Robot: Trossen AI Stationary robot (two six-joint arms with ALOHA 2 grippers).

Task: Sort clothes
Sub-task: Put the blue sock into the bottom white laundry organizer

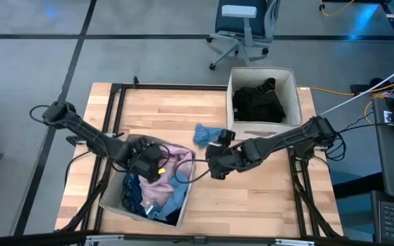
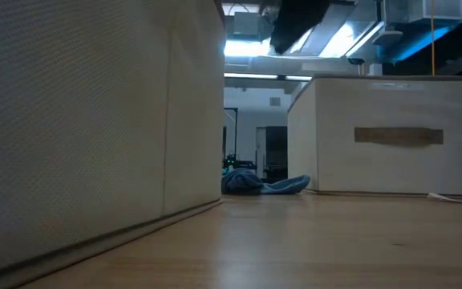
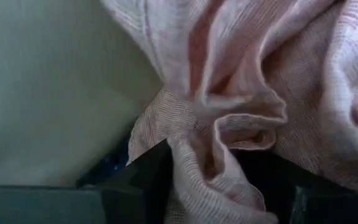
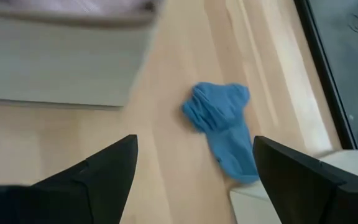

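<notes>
A pink top [image 1: 174,159] lies on top of blue and dark clothes in the beige bin [image 1: 110,199] at the near left. My left gripper [image 1: 150,164] reaches into this bin and is part open at the pink top [image 3: 241,81]. A small blue cloth item [image 1: 206,134] lies flat on the table; it also shows in the right wrist view [image 4: 221,127] and the low view [image 2: 263,185]. My right gripper [image 1: 216,158] hovers open and empty just to the near side of it, and its fingers [image 4: 194,180] are spread wide. Black clothes [image 1: 258,102] lie in the far bin [image 1: 294,85]. My left gripper has a bunched fold of the pink top [image 3: 207,158] between its two part-open fingers [image 3: 151,177]. The cloth is gathered in several wrinkled layers between them. The fingers come from above into the bin, and the rest of the top lies on the pile in the bin.
The near-left bin's wall [image 4: 61,62] stands close to my right gripper. The far bin [image 2: 391,136] stands at the table's far right. Bare wood [image 1: 252,198] lies between the bins and toward the near right. A black frame rail [image 1: 118,109] runs along the table's left side.
</notes>
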